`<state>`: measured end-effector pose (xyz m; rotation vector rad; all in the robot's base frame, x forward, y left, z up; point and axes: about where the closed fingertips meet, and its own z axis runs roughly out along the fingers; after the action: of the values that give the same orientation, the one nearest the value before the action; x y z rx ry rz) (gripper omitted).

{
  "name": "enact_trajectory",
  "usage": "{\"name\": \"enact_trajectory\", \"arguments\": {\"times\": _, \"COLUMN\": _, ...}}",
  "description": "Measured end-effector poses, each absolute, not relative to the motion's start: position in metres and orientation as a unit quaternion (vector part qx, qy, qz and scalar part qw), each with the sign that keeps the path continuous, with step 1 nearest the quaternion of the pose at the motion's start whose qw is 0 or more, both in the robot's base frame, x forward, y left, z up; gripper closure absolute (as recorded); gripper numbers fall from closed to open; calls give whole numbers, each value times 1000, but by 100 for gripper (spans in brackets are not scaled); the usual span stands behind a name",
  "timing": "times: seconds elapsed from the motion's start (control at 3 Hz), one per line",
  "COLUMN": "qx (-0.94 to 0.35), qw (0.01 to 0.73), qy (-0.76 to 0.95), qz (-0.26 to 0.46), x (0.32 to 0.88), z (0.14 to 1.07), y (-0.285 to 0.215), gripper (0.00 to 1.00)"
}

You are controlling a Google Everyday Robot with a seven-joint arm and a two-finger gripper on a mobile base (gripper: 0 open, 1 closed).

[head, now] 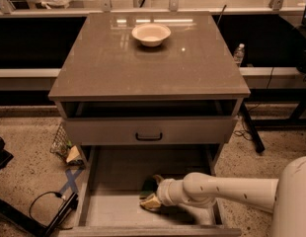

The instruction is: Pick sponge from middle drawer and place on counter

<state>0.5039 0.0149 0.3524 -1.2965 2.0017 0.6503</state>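
Note:
The middle drawer (118, 174) is pulled open at the bottom of the cabinet and shows its pale floor. The sponge (147, 185), dark green, lies on that floor near the front centre. My gripper (152, 191) reaches in from the right on a white arm (227, 191). Its two pale fingers stand apart, one behind the sponge and one in front, with the sponge between them. The counter (148, 70) is the glossy grey-brown cabinet top above.
A white bowl (151, 33) sits at the back of the counter. A shut grey drawer front with a black handle (148, 136) is above the open drawer. A wire basket (61, 143) and cables (49, 201) lie on the floor left. A water bottle (239, 54) stands behind right.

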Motion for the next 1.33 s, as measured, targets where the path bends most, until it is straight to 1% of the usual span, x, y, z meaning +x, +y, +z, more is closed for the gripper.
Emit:
{"name": "enact_trajectory", "arguments": {"times": 0.33, "qx": -496, "qw": 332, "qy": 763, "qz": 247, "x": 505, "z": 364, "y": 13, "gripper": 69}}
{"name": "enact_trajectory", "arguments": {"times": 0.67, "qx": -495, "qw": 337, "qy": 762, "qz": 247, "x": 509, "z": 404, "y": 8, "gripper": 93}}
{"name": "enact_trajectory", "arguments": {"times": 1.0, "qx": -486, "qw": 354, "qy": 756, "qz": 260, "x": 514, "z": 474, "y": 0, "gripper": 100}}
{"name": "enact_trajectory", "arguments": {"times": 1.33, "qx": -473, "qw": 360, "qy": 755, "qz": 276, "x": 519, "z": 560, "y": -24, "gripper": 100}}
